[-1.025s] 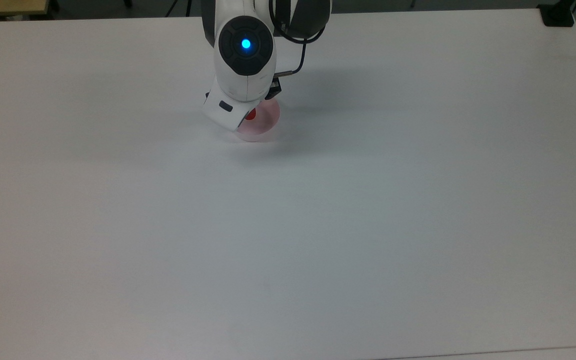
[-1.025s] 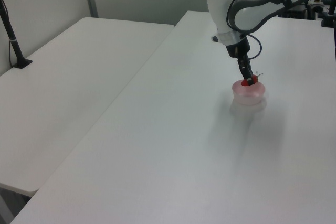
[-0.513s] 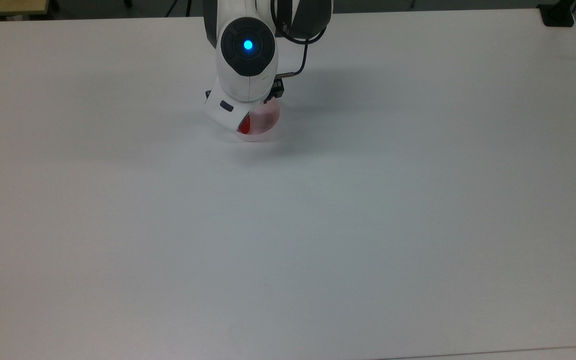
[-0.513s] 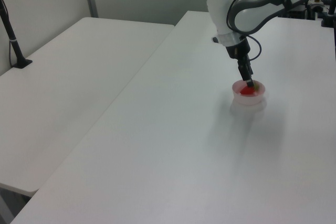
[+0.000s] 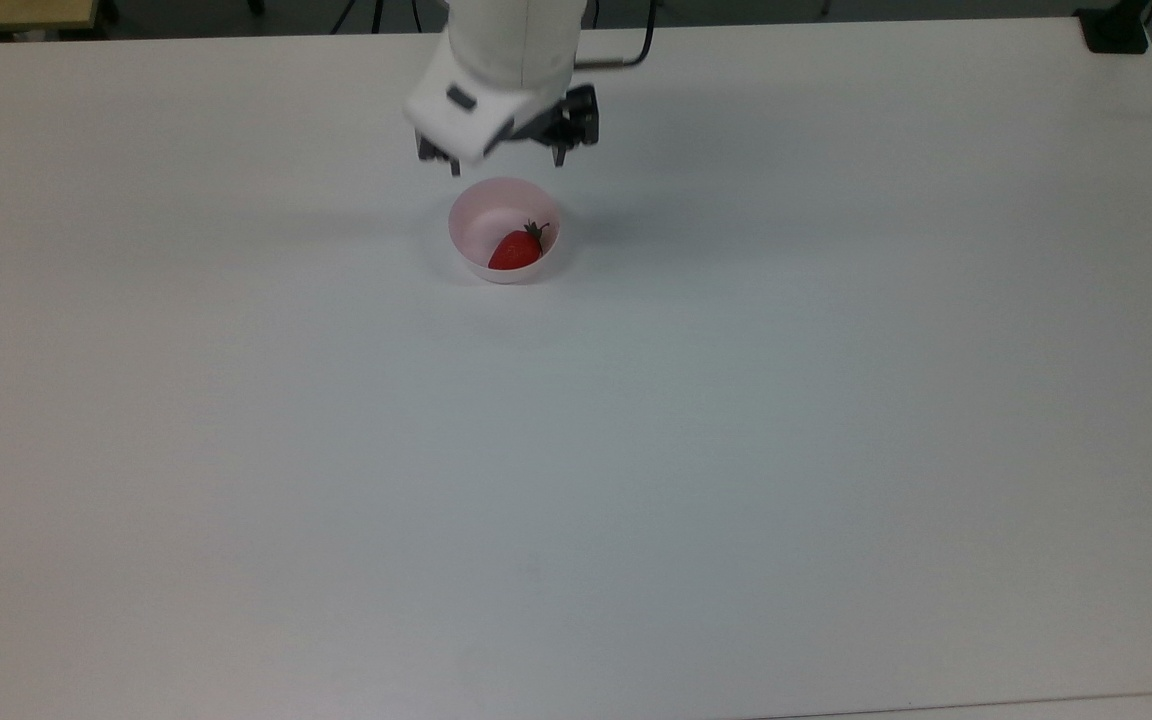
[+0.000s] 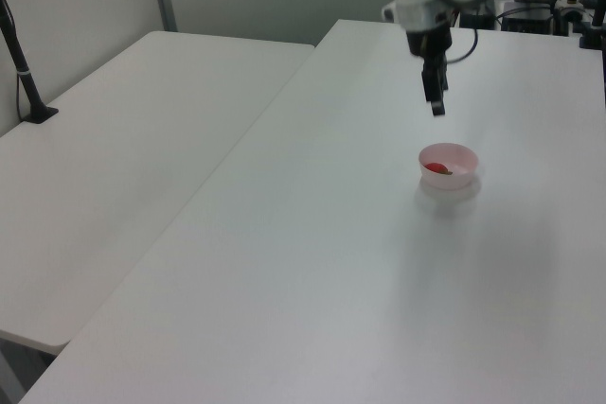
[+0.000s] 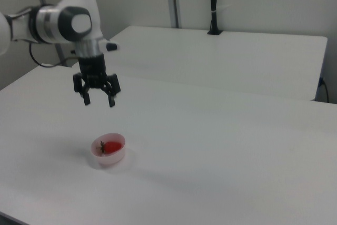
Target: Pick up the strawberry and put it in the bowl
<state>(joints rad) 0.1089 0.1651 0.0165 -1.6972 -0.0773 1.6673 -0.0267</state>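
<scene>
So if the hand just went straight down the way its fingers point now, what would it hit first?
Probably the pink bowl, at its rim or the strawberry inside. The open hand hangs above it, fingers pointing down; depth is unclear, so it might instead reach the white table beside it.

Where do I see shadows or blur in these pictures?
Top view: faint soft shadow on the table around the bowl; the gripper looks slightly motion-blurred. Left view: pale shadow under the bowl. Right view: soft shadow beside the bowl; the strawberry stays clear.
</scene>
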